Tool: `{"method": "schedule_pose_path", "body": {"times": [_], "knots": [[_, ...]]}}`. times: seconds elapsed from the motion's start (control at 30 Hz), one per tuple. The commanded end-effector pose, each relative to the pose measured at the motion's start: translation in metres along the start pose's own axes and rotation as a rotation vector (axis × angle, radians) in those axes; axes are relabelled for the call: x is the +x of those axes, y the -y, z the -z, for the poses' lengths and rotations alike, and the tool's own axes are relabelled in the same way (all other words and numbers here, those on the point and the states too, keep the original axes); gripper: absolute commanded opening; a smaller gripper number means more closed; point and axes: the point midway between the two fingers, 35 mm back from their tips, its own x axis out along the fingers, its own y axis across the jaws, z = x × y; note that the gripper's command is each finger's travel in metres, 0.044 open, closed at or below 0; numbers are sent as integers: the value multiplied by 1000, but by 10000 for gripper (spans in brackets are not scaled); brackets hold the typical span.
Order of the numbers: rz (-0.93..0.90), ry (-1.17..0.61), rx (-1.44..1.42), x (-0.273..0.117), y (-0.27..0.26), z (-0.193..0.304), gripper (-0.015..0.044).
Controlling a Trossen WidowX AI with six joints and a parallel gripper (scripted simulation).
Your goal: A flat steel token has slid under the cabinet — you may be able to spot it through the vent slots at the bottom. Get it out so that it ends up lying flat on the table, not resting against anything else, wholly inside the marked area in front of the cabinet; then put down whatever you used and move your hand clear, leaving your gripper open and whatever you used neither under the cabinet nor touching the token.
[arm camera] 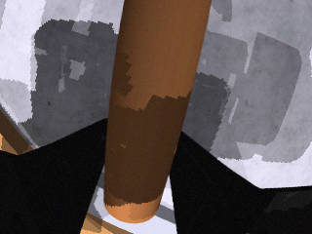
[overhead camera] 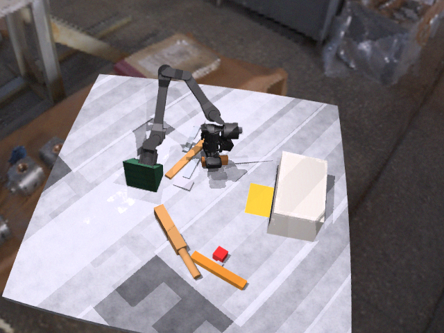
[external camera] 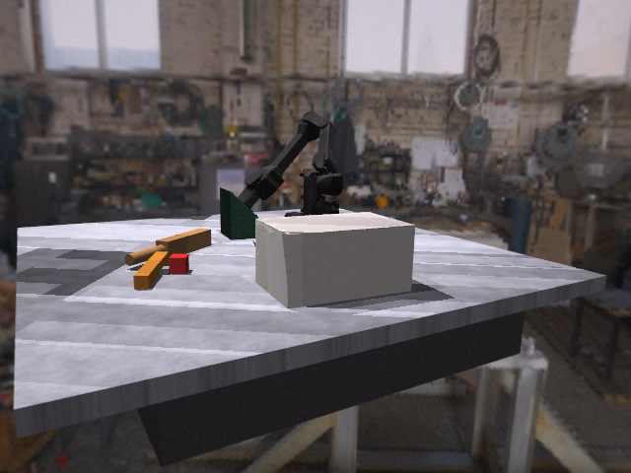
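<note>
The pale cabinet (overhead camera: 301, 186) (external camera: 351, 259) stands on the right in the top view. The yellow marked area (overhead camera: 259, 200) lies at its left side. The token is not visible; no vent slots show. My gripper (overhead camera: 214, 164) (arm camera: 140, 132) is shut on the round brown handle (arm camera: 153, 58) of a tool, which also shows beside the fingers in the top view (overhead camera: 224, 159). The tool's thin grey rod (overhead camera: 250, 162) points right, its visible tip a little short of the cabinet's far left corner. My gripper is left of and behind the yellow area.
A dark green block (overhead camera: 142, 175) (external camera: 235, 216) stands by the arm's base. An orange bar (overhead camera: 184, 159) and thin pale strips (overhead camera: 192, 168) lie left of my gripper. A brown paddle (overhead camera: 170, 229), another orange bar (overhead camera: 219, 270) and a red cube (overhead camera: 220, 253) (external camera: 178, 263) lie nearer the front.
</note>
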Motion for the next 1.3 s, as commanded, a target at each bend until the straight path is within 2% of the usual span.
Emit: {"method": "schedule_pose_path", "body": {"times": [0.0,0.67,1.27], "knots": [[-1,2,-41,-1,0,0,0],[-1,2,-198,-1,-1,0,0],[2,1,-222,0,21,1,0]]}}
